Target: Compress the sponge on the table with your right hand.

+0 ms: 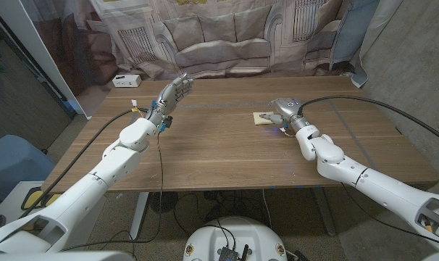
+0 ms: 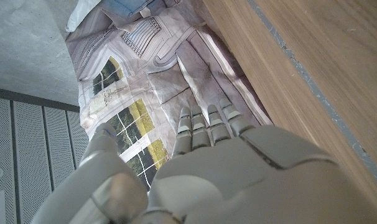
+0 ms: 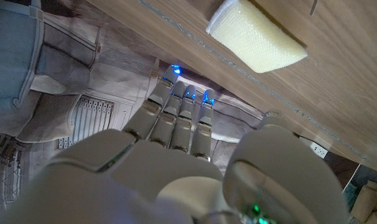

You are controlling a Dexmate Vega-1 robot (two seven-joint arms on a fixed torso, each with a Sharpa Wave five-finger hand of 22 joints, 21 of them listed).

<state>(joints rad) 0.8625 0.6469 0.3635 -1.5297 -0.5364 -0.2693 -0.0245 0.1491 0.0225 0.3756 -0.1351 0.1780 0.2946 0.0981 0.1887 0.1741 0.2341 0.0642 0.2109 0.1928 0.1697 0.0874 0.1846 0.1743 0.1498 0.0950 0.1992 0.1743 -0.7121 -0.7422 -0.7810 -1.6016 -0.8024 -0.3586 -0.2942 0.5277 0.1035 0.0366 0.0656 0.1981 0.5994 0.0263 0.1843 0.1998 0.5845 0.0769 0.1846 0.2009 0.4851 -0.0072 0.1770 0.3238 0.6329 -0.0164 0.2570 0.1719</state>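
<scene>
Pale yellow sponge (image 1: 264, 117) lies beside the right robot hand (image 1: 285, 112), fingers straight and together, holding nothing.

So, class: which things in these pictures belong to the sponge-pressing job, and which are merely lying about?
Belonging to the job:
sponge
right hand
table

Lying about:
white box
left hand, raised and holding nothing
printed curtain

I see a wooden table (image 1: 227, 156) standing before a hanging cloth backdrop (image 1: 227, 32) printed with a sofa and building fronts. A small white box (image 1: 126, 80) sits on the table beside the cloth at the far left. Grey wall (image 1: 415, 51) closes the right side, and cables (image 1: 198, 199) trail under the table.
</scene>
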